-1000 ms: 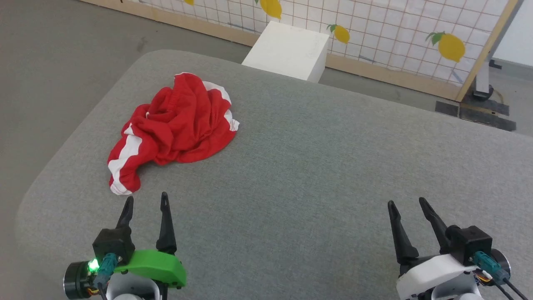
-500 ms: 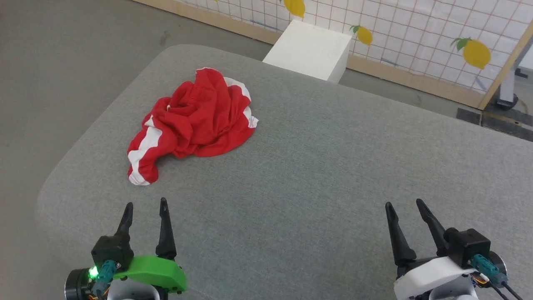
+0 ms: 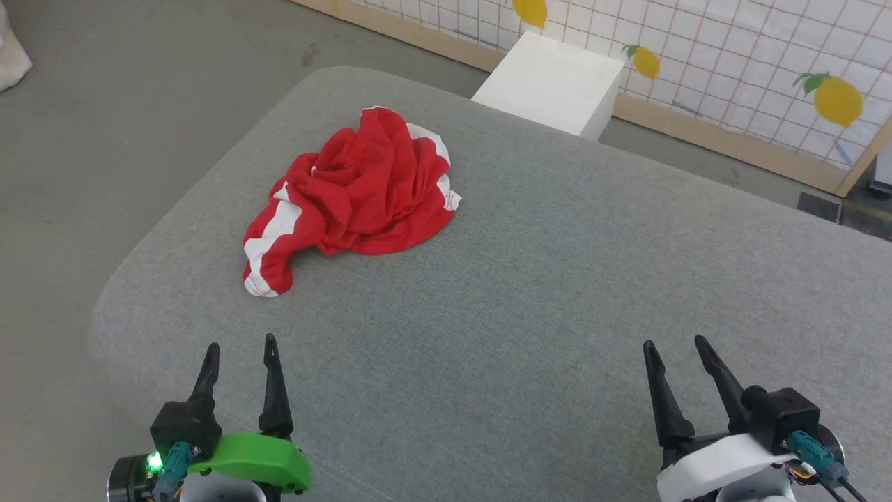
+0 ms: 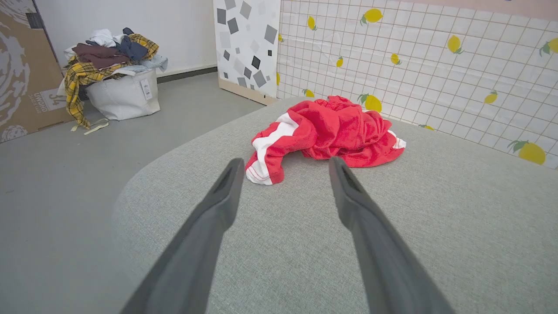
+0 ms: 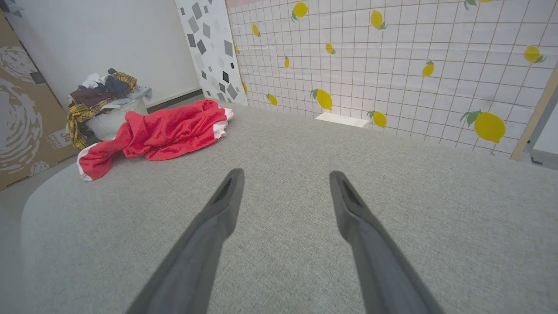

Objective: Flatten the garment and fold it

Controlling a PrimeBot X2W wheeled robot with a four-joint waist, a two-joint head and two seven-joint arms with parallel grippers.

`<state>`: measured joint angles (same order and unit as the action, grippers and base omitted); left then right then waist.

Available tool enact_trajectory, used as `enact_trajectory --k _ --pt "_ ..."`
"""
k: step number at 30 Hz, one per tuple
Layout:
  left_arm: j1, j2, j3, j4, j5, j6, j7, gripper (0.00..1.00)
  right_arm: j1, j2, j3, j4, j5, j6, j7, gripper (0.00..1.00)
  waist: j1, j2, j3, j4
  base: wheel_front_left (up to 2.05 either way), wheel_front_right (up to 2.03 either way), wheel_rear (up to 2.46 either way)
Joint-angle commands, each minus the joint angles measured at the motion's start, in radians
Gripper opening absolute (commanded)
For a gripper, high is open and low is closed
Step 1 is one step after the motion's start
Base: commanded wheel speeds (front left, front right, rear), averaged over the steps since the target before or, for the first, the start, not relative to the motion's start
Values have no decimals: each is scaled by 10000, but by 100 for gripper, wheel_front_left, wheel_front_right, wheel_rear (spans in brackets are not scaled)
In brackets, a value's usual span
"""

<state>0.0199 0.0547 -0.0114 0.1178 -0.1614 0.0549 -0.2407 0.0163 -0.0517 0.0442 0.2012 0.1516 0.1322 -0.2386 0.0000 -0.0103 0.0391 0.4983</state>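
Note:
The garment (image 3: 355,199) is a crumpled heap of bright red shorts with white side stripes, lying on the grey padded table (image 3: 529,293) toward its far left. In the left wrist view the garment (image 4: 327,133) sits just beyond the fingertips; in the right wrist view the garment (image 5: 161,131) lies far off to the left. My left gripper (image 3: 240,345) hovers open near the table's front left, a little short of the garment's nearest leg. My right gripper (image 3: 674,343) stands open at the front right, far from the cloth. Nothing is between either pair of fingers.
A white box (image 3: 554,84) stands on the floor past the table's far edge, before a lemon-patterned tiled panel (image 3: 739,63). A white bag heaped with clothes (image 4: 115,74) and a cardboard box (image 4: 24,74) stand on the floor to the left.
The head camera has turned left, so the table, garment and background have slid right. The garment lies as it did, and both grippers keep their open pose.

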Motion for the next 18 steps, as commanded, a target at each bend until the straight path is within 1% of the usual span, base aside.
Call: enact_trajectory --k 1,6,18 --pt "134 -44 15 29 -113 83 -105 100 -88 14 12 68 151 -15 -126 100 0 99 17 89 0 0 0" --pt "168 -45 36 54 -223 161 -210 100 -98 15 -2 150 221 -15 -231 100 0 103 66 270 0 0 0" --pt "90 -45 38 50 -390 184 -210 100 -159 15 -75 95 117 -15 -231 100 0 103 200 230 0 0 0"
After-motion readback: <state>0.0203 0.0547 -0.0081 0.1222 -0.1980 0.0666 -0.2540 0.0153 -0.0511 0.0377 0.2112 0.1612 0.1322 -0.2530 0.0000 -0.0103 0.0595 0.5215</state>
